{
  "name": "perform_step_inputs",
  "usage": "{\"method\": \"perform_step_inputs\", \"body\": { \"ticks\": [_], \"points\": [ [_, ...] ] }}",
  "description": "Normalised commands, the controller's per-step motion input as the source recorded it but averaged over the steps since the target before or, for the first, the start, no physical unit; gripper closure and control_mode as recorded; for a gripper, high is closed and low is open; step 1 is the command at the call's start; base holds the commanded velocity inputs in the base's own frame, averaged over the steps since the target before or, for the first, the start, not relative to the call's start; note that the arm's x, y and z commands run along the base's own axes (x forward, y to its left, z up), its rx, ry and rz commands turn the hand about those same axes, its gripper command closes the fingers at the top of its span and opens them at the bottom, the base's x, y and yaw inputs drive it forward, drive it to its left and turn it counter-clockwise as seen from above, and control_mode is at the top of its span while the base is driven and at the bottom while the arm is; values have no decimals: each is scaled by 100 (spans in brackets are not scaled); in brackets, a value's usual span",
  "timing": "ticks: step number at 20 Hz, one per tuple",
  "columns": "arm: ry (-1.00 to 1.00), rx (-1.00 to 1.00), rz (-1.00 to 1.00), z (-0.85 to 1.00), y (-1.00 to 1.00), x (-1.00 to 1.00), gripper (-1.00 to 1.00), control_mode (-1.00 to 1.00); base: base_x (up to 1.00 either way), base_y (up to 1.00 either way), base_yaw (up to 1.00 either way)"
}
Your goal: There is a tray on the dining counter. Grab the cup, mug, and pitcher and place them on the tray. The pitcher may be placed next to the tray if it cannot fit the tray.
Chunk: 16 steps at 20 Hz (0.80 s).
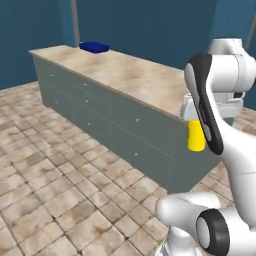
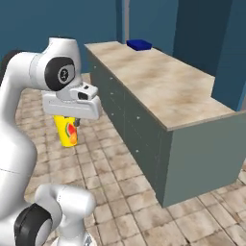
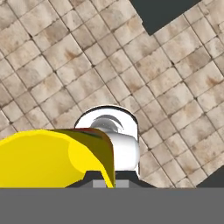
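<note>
Tiled floor (image 2: 110,192) lies open beside the dining counter's (image 2: 163,86) overhanging edge, with the blue tray (image 2: 139,45) at its far end. Gripper (image 2: 70,126) hangs clamped on the yellow cup (image 2: 67,130), red-orange mark showing, above the floor.

floor (image 1: 65,200): beige and brown stone tiles laid on a diagonal, mottled with darker patches, spreading below the fingers and out to both sides
walls (image 1: 30,35): deep blue, plain, standing well beyond the fingers at the far end of the room
pale vertical strip (image 1: 75,20): a thin light line running up the blue wall, far ahead of the fingers
dark panel (image 3: 159,13): flat charcoal shape with straight edges, well apart from the fingers, at the tiles' edge
</note>
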Motion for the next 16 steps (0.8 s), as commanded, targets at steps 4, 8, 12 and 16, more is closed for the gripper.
{"method": "perform_step_inputs", "body": {
  "ticks": [4,8,12,16],
  "points": [
    [0,0,0,0,0,0,100,100,75,-100,0],
    [0,0,0,0,0,0,100,100,64,-100,0],
    [0,0,0,0,0,0,100,100,45,-100,0],
    [0,0,0,0,0,0,100,100,38,-100,0]
  ]
}}
